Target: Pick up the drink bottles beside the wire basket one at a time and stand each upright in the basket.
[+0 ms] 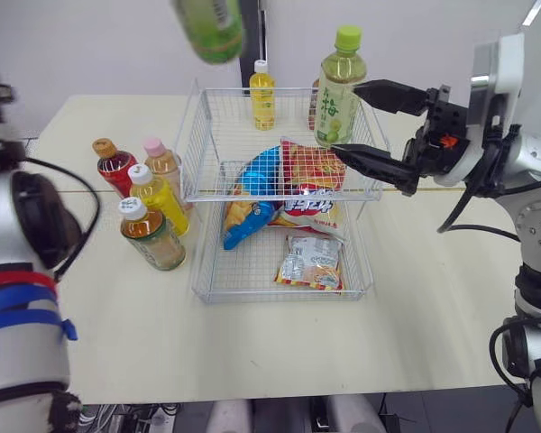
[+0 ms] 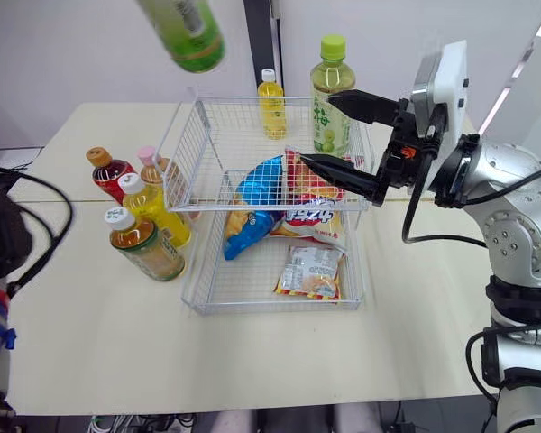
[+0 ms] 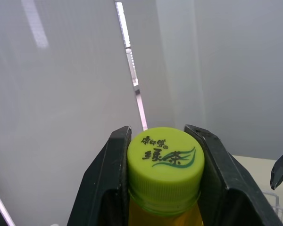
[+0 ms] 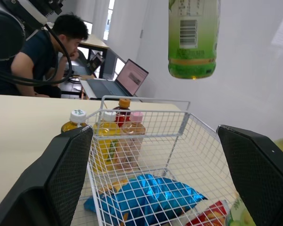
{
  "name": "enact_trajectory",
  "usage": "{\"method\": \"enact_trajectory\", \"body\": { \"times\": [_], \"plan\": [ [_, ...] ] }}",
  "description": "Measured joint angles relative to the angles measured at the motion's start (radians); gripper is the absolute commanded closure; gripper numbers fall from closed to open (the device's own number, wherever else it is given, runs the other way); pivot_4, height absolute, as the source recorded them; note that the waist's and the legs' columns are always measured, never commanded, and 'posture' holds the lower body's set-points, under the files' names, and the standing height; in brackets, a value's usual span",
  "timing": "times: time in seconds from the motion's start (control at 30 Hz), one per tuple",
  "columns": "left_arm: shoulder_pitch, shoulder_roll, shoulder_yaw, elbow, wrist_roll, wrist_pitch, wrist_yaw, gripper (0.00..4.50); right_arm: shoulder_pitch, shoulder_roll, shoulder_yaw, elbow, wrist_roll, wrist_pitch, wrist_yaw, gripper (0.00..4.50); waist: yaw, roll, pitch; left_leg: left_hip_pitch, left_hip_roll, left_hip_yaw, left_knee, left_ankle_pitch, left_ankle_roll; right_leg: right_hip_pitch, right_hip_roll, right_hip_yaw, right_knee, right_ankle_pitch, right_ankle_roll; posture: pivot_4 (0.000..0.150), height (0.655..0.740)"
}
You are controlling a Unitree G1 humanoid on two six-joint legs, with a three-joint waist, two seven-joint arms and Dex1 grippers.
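Observation:
High above the table's far left, my left gripper (image 3: 158, 133) is shut on the lime cap of a green tea bottle (image 1: 209, 27), which hangs above the wire basket (image 1: 205, 194). A tall bottle with a green cap (image 1: 341, 90) stands upright in the basket's far right corner. My right gripper (image 1: 345, 120) is open at that corner, its fingers spread wide beside this bottle. A small yellow bottle (image 1: 262, 95) stands at the basket's far side. Several bottles stand left of the basket: an orange-capped red one (image 1: 114, 165), a pink-capped one (image 1: 162, 162), a yellow one (image 1: 160, 197) and an amber tea (image 1: 151, 233).
Snack bags lie in the basket: a blue one (image 1: 252, 194), a red and white one (image 1: 311, 180) and a small packet (image 1: 311, 262). Bare table lies in front of the basket and to its right. A person (image 4: 42, 52) sits at a laptop in the background.

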Motion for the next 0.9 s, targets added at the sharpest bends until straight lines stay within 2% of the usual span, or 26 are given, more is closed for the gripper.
{"method": "enact_trajectory", "body": {
  "times": [0.17,0.37,0.5,0.73,0.8,0.9],
  "plan": [
    [0.037,-0.142,-0.019,0.114,0.086,-0.089,0.020,3.14,0.031,-0.030,-0.023,-0.054,0.001,0.019,-0.056,0.00,-0.004,0.000,0.000,0.000,0.000,0.002,0.000,0.000,0.000,-0.001,0.000,0.002,0.000,0.000,-0.001,0.150,0.7400],
    [0.077,-0.248,-0.026,0.241,0.163,-0.196,0.065,3.14,0.044,-0.051,-0.045,-0.096,0.022,0.050,-0.098,0.00,-0.002,0.001,0.000,-0.001,0.000,0.002,-0.001,0.000,0.000,-0.002,0.000,0.003,0.000,0.001,-0.001,0.150,0.7400],
    [0.077,-0.284,-0.007,0.311,0.185,-0.256,0.095,3.14,0.064,-0.059,-0.047,-0.131,0.043,0.066,-0.120,0.00,-0.002,0.001,0.000,-0.001,0.000,0.002,-0.001,0.000,0.000,-0.002,0.000,0.003,0.000,0.001,-0.001,0.150,0.7400],
    [0.076,-0.306,0.016,0.329,0.194,-0.280,0.085,3.14,0.072,-0.072,-0.067,-0.146,0.052,0.075,-0.143,0.00,-0.002,0.001,0.000,-0.001,0.000,0.002,0.000,0.000,0.000,-0.002,0.000,0.003,0.000,0.001,-0.001,0.150,0.7400],
    [0.076,-0.309,0.023,0.331,0.197,-0.283,0.082,2.41,0.074,-0.072,-0.067,-0.151,0.059,0.075,-0.145,0.00,-0.002,0.001,0.000,-0.001,0.000,0.002,0.000,0.000,0.000,-0.002,0.000,0.003,0.000,0.001,-0.001,0.150,0.7400],
    [0.074,-0.317,0.040,0.329,0.197,-0.288,0.065,1.64,0.078,-0.073,-0.067,-0.153,0.066,0.076,-0.145,0.00,-0.002,0.001,0.000,-0.001,0.000,0.002,0.000,0.000,0.000,-0.002,0.000,0.003,0.000,0.001,-0.001,0.150,0.7400]
  ]
}}
